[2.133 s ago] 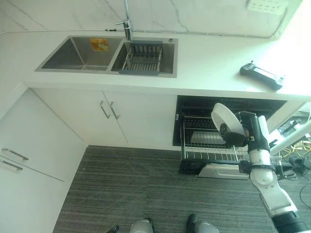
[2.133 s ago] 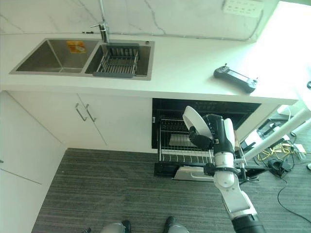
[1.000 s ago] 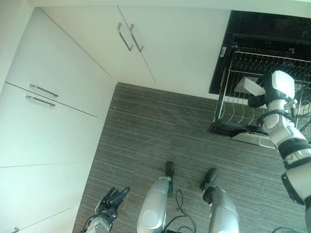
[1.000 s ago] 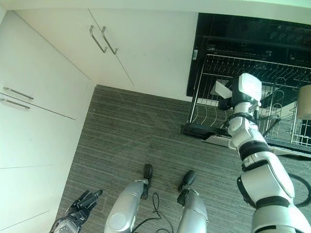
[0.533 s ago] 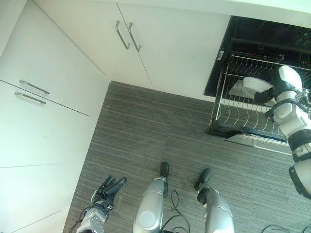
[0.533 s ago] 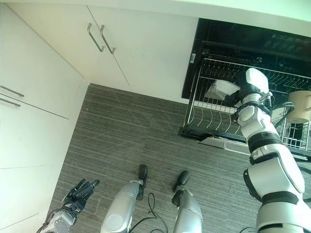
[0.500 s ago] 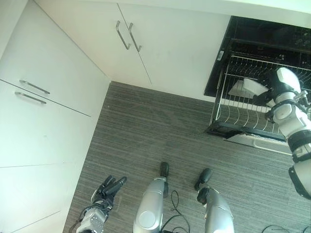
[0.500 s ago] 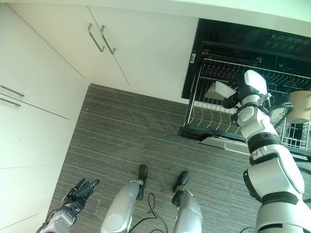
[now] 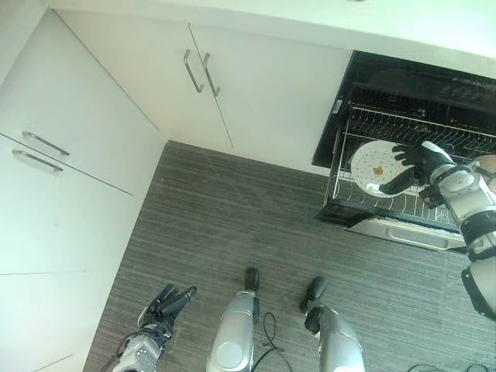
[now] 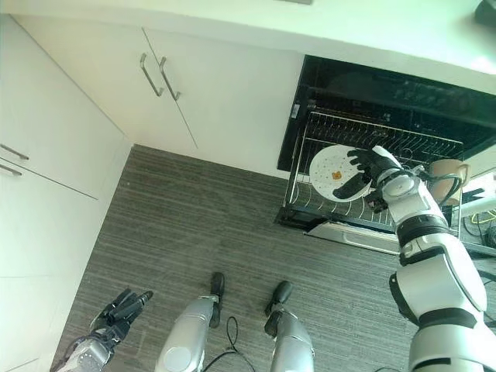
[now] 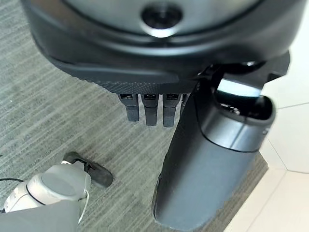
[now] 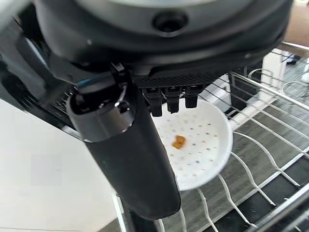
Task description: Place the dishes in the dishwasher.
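1. Left eye: plate (image 9: 373, 168) now flat on the pulled-out dishwasher rack (image 9: 403, 203), no longer gripped; right hand (image 9: 415, 165) spread open just above its right edge.
2. Right eye: left hand (image 10: 116, 311) low, fingers relaxed, beside cabinets (image 10: 62, 124); bare floor (image 10: 194, 225) left of rack.

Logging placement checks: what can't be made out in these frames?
- The orange speck on the plate: too small to identify.
- The rack's right end: cut off by the left eye view's edge.
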{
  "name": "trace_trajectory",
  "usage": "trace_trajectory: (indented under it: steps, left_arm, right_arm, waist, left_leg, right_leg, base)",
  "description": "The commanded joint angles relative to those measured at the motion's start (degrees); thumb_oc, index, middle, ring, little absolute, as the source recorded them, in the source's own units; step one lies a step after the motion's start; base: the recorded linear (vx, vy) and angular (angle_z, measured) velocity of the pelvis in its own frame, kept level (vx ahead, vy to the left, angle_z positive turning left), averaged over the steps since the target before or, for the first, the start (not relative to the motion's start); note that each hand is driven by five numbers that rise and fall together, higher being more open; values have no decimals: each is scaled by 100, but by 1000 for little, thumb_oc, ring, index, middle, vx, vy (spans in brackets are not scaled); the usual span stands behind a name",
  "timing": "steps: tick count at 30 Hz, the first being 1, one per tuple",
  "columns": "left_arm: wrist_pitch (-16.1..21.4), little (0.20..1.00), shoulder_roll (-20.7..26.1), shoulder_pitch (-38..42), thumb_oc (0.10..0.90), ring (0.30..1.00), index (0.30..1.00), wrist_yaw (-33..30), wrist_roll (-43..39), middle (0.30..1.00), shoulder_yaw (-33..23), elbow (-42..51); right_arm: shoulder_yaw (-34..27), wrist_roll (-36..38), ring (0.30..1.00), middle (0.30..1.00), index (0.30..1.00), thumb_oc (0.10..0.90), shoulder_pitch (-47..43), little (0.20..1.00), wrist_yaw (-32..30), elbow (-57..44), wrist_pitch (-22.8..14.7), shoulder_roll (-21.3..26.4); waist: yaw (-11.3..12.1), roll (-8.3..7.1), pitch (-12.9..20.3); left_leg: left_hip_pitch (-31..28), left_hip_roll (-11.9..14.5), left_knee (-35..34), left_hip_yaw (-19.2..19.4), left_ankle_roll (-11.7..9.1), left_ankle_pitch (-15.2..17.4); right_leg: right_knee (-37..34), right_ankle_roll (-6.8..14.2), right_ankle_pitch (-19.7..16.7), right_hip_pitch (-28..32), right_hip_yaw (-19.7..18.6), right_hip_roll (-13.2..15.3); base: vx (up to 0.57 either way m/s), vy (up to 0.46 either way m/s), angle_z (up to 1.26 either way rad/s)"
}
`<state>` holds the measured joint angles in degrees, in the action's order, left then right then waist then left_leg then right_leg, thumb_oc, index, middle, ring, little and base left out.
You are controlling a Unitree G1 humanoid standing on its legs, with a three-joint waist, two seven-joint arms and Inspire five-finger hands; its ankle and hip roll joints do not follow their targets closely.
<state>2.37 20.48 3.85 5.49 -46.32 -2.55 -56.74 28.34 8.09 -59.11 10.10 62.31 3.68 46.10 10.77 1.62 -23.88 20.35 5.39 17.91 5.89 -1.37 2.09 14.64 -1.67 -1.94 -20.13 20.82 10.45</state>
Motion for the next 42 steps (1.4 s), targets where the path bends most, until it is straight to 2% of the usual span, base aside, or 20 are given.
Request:
trace_trajectory:
  steps: [1, 3, 7, 12, 14, 16, 17, 21, 22, 23, 24, 25, 26, 28, 34, 39, 40, 42]
  left_arm:
    - [165, 900, 409, -541, 800, 900, 900, -25, 166, 900, 179, -29]
    - [170, 900, 367, -651, 800, 900, 900, -51, 188, 900, 99, -19]
    - [121, 900, 231, -821, 800, 900, 900, -189, 146, 900, -127, -16]
    - [240, 900, -70, -964, 800, 900, 900, -284, 126, 900, -477, -341]
    - [311, 900, -163, -1009, 800, 900, 900, -288, 137, 900, -552, -471]
    - [427, 900, -308, -1071, 800, 900, 900, -288, 206, 900, -615, -663]
    - [472, 900, -354, -1093, 800, 900, 900, -283, 219, 900, -618, -721]
    - [629, 900, -575, -1180, 800, 900, 900, -341, 193, 900, -591, -768]
    - [681, 900, -666, -1169, 800, 900, 900, -378, 123, 900, -508, -800]
    - [691, 900, -706, -1147, 800, 900, 900, -414, 51, 900, -442, -809]
    - [683, 900, -756, -1148, 800, 900, 900, -483, -1, 900, -370, -752]
    - [682, 900, -795, -1107, 800, 900, 900, -505, 9, 900, -329, -759]
    - [662, 900, -797, -1108, 800, 900, 900, -515, 15, 900, -288, -729]
    - [624, 900, -809, -1049, 800, 900, 900, -535, 81, 900, -158, -746]
    - [534, 900, -771, -1039, 800, 900, 900, -593, 175, 900, -43, -833]
    - [574, 900, -726, -1092, 800, 900, 900, -594, 184, 900, -49, -1083]
    - [549, 900, -736, -1111, 800, 900, 900, -629, 153, 900, -64, -1086]
    - [555, 900, -776, -1123, 800, 900, 900, -639, 203, 900, -47, -1075]
  right_arm:
    - [-239, 580, 900, 900, 900, 800, -99, 900, -145, -449, -208, 486]
    - [-446, 801, 900, 900, 900, 800, 163, 900, -108, -859, -179, 645]
    - [-1186, 1055, 900, 900, 900, 800, 1170, 900, -527, -2080, -153, 959]
    - [-2747, 1496, 900, 900, 900, 800, 2939, 900, -889, -3536, 255, 686]
    - [-3157, 2014, 900, 900, 900, 800, 3433, 900, -985, -3924, 455, 383]
    - [-3682, 3581, 900, 900, 900, 800, 4001, 900, -1298, -4422, 745, -272]
    - [-3902, 3797, 900, 900, 900, 800, 4209, 900, -1356, -4476, 710, -626]
    - [-4392, 4435, 900, 900, 900, 800, 4847, 900, -2057, -4914, 146, -1735]
    - [-4449, 5092, 900, 900, 900, 800, 5010, 900, -2530, -4918, -176, -2255]
    - [-4396, 5179, 900, 900, 900, 800, 5110, 900, -2820, -4825, -345, -2507]
    - [-4298, 5693, 451, 451, 451, 500, 5225, 451, -3302, -4649, -489, -2756]
    - [-4229, 6562, 300, 300, 300, 400, 5329, 300, -3376, -4285, -384, -3005]
    - [-4152, 7066, 300, 300, 300, 400, 5371, 300, -3315, -4067, -238, -3127]
    - [-4008, 8178, 300, 300, 300, 400, 5297, 300, -3073, -3328, -186, -3416]
    - [-4206, 8693, 300, 300, 300, 400, 4822, 300, -2866, -2275, -643, -3471]
    - [-4492, 8931, 300, 300, 300, 400, 4366, 300, -3017, -1393, -747, -3302]
    - [-4613, 9010, 300, 300, 300, 400, 4197, 300, -3103, -1031, -750, -3215]
    - [-4645, 9061, 300, 300, 300, 400, 4060, 300, -3209, -888, -821, -3139]
  waist:
    - [47, -108, 467]
    - [-23, -171, 557]
    - [-267, -315, 778]
    - [-699, -429, 1044]
    - [-802, -440, 1112]
    - [-937, -440, 1149]
    - [-976, -434, 1161]
    - [-1140, -381, 1200]
    - [-1223, -326, 1224]
    - [-1263, -295, 1238]
    - [-1288, -271, 1231]
    - [-1295, -249, 1260]
    - [-1286, -239, 1243]
    - [-1186, -200, 1308]
    - [-942, -87, 1416]
    - [-714, 20, 1522]
    - [-611, 75, 1542]
    - [-537, 113, 1540]
  left_leg:
    - [-176, 422, -72, -266, -461, 376]
    - [-278, 447, -72, -211, -464, 393]
    - [-555, 537, -72, -51, -457, 437]
    - [-905, 643, -72, 188, -411, 531]
    - [-993, 679, -72, 244, -404, 558]
    - [-1156, 731, -72, 327, -400, 630]
    - [-1190, 736, -72, 341, -399, 657]
    - [-1249, 770, -72, 441, -378, 678]
    - [-1301, 799, -72, 520, -385, 678]
    - [-1327, 805, -72, 549, -382, 680]
    - [-1420, 814, -72, 598, -384, 704]
    - [-1409, 814, -72, 607, -378, 673]
    - [-1468, 818, -72, 619, -383, 690]
    - [-1463, 806, -72, 572, -395, 648]
    - [-1505, 745, -72, 407, -422, 672]
    - [-1501, 666, -72, 260, -426, 689]
    - [-1489, 631, -72, 184, -434, 662]
    - [-1482, 602, -72, 121, -434, 645]
  right_leg:
    - [255, 903, 807, 520, -307, 450]
    - [255, 905, 828, 619, -324, 430]
    - [255, 898, 868, 876, -352, 381]
    - [255, 870, 925, 1131, -483, 305]
    - [255, 852, 956, 1195, -541, 274]
    - [255, 821, 1030, 1319, -627, 229]
    - [255, 814, 1047, 1341, -658, 213]
    - [255, 799, 1053, 1323, -782, 183]
    - [255, 792, 1061, 1335, -850, 169]
    - [255, 786, 1060, 1348, -871, 157]
    - [255, 779, 1090, 1428, -887, 145]
    - [255, 758, 1068, 1415, -893, 133]
    - [255, 755, 1092, 1478, -880, 136]
    - [255, 728, 1086, 1514, -825, 139]
    - [255, 714, 1113, 1628, -675, 194]
    - [255, 714, 1154, 1708, -539, 245]
    - [255, 704, 1155, 1738, -480, 273]
    - [255, 698, 1153, 1766, -449, 293]
  base:
    - [-14, 61, -4]
    - [10, 63, -2]
    - [52, 65, -6]
    - [95, 58, -24]
    - [108, 37, -18]
    - [102, 5, -33]
    - [52, -4, -36]
    - [8, 12, -19]
    - [4, 39, -14]
    - [31, 41, -24]
    - [34, 21, -28]
    - [51, 8, -24]
    - [25, -17, -6]
    - [46, -40, 7]
    - [55, -27, 10]
    - [71, -11, 17]
    - [87, 4, 24]
    - [84, 7, 22]
